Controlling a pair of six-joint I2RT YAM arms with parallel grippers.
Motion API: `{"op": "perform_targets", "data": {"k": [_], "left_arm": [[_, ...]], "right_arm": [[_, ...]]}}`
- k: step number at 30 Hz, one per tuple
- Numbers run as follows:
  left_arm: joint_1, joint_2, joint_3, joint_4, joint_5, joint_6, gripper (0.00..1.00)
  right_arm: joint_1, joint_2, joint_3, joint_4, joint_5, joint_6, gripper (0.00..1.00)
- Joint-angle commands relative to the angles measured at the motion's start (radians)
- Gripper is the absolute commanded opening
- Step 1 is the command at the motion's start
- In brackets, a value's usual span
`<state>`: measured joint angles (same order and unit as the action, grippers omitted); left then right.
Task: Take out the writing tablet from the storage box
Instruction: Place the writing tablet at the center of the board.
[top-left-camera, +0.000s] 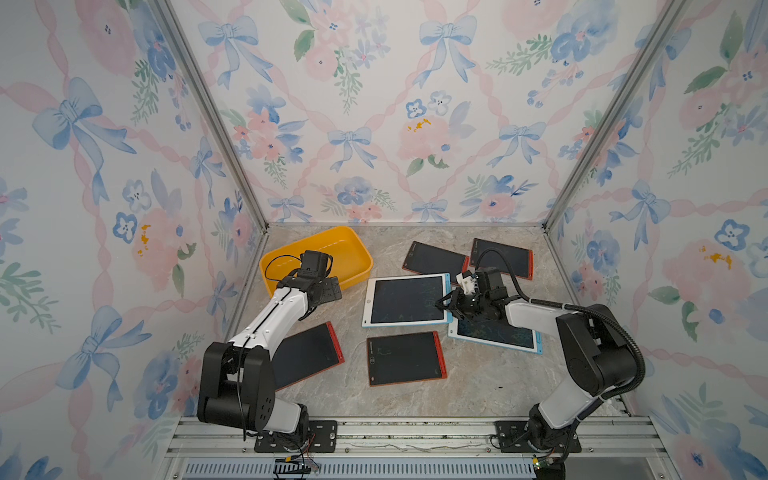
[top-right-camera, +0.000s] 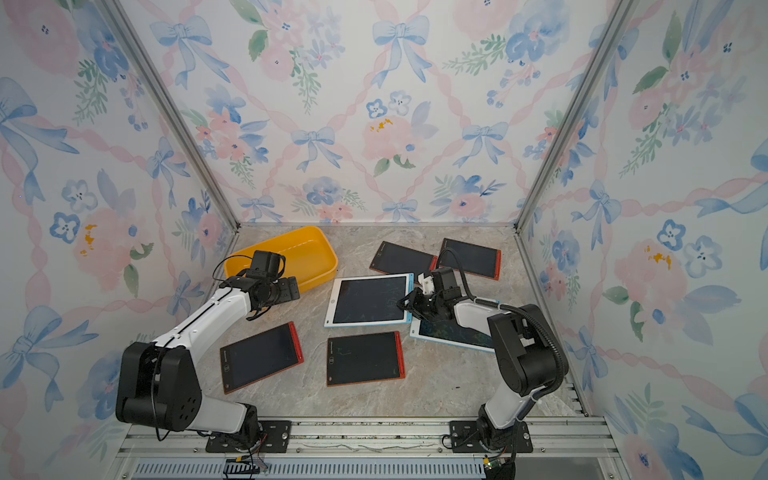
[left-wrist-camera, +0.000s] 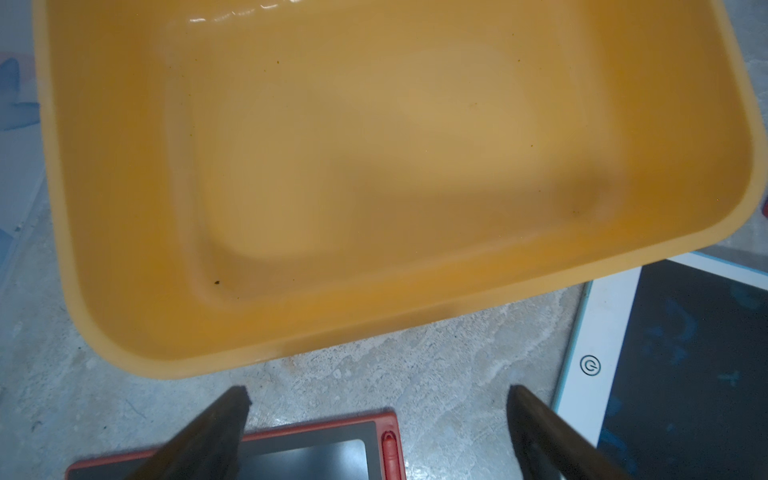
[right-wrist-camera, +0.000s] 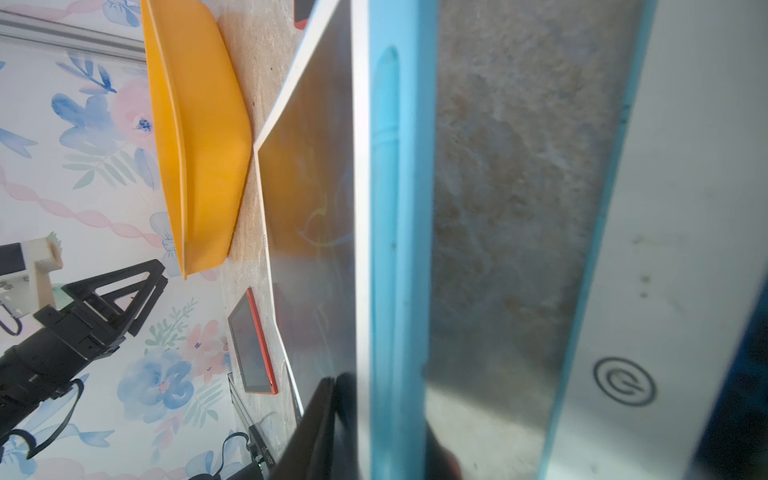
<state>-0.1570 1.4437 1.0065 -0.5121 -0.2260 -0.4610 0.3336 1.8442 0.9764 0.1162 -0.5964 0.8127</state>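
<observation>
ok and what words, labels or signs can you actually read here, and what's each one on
Power-style circle sign, no letters: on the white bezel of the blue-edged tablet beside the storage box.
Same sign: on the bezel of the second blue-edged tablet.
Small print on the front red tablet, along its bezel: too small to read.
No other words, brands or numbers are legible.

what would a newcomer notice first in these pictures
The bright yellow storage box, empty, in the far left corner stands out against the floral walls. Six writing tablets lie scattered over the marble table beside it, four red-framed and two blue-framed. The right end effector sits at the blue edge of the centre tablet.
</observation>
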Motion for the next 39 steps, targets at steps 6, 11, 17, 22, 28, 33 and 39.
{"op": "perform_targets", "data": {"k": [6,11,17,22,28,33,39], "left_arm": [[-0.014,0.013,0.01,-0.006,0.012,0.001,0.98],[-0.022,0.026,0.016,-0.005,0.01,0.001,0.98],[-0.031,0.036,0.02,-0.003,0.011,-0.002,0.98],[-0.035,0.038,0.013,-0.003,0.009,-0.005,0.98],[-0.039,0.037,0.01,-0.002,0.009,-0.006,0.98],[-0.042,0.041,0.008,-0.002,0.008,-0.007,0.98],[-0.052,0.047,0.008,0.001,0.011,-0.011,0.98]], "right_arm": [[-0.005,0.016,0.005,-0.141,0.036,-0.074,0.37],[-0.001,0.021,0.016,-0.179,0.057,-0.098,0.43],[0.021,0.029,0.045,-0.246,0.105,-0.129,0.49],[0.046,0.044,0.082,-0.305,0.143,-0.15,0.52],[0.059,0.056,0.094,-0.322,0.167,-0.151,0.53],[0.06,0.058,0.096,-0.365,0.201,-0.165,0.53],[0.06,0.052,0.096,-0.402,0.236,-0.179,0.53]]}}
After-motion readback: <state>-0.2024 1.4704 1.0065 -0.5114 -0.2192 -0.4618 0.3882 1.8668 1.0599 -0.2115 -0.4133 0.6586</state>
